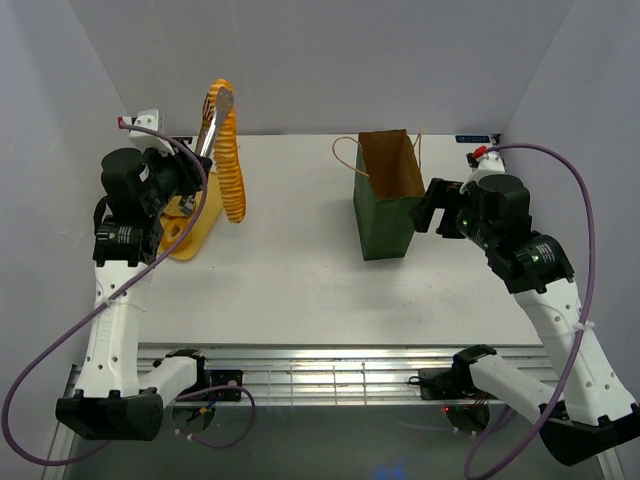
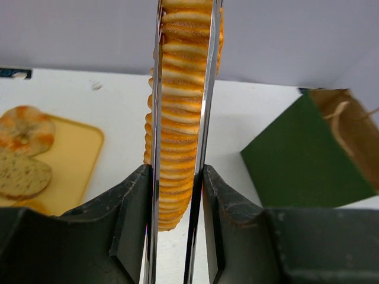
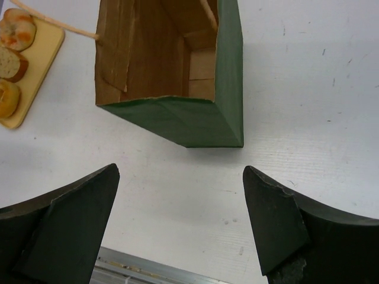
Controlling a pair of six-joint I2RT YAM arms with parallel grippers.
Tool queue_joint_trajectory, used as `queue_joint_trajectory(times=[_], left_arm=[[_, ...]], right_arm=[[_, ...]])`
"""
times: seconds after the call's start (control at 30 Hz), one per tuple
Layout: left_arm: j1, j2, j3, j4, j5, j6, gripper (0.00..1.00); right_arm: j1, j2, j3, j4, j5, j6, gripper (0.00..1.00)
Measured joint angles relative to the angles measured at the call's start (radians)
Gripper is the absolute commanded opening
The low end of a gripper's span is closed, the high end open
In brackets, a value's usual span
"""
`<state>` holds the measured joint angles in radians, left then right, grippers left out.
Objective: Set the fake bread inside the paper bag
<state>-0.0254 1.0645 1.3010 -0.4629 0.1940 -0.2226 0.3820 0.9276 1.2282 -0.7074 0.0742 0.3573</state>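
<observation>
The left pincer (image 2: 176,183) is clamped on the metal tongs (image 2: 208,89), whose two blades pinch the long ridged loaf (image 2: 180,118) along its length, holding it off the desk near the far left corner, beside the yellow tray (image 1: 195,238). The paper bag (image 1: 385,210), mouth open upward, stands well apart to the loaf's right near the middle of the desk, with the right pincer (image 3: 180,219) just beside it, jaws wide and empty. I count one loaf, three smaller bread pieces (image 3: 16,31) on the tray, one bag and one pair of tongs.

Top cam high behind me, angled down; my two wrist cams ride close, both catching paper bag (image 3: 177,118), tray (image 3: 42,56).
</observation>
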Motion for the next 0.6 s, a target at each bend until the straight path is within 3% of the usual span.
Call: queue_joint_trajectory(times=[0.2,0.47,0.6], left_arm=[[0.000,-0.048,0.049,0.134,0.192,-0.140,0.33],[0.000,-0.054,0.026,0.504,0.401,-0.409,0.32],[-0.035,-0.022,-0.007,0.714,0.450,-0.548,0.32]], right_arm=[[0.000,0.100,0.078,-0.002,0.084,-0.016,0.91],[-0.008,0.253,0.195,0.001,0.107,-0.034,1.00],[-0.019,0.302,0.222,0.007,0.079,-0.034,0.90]])
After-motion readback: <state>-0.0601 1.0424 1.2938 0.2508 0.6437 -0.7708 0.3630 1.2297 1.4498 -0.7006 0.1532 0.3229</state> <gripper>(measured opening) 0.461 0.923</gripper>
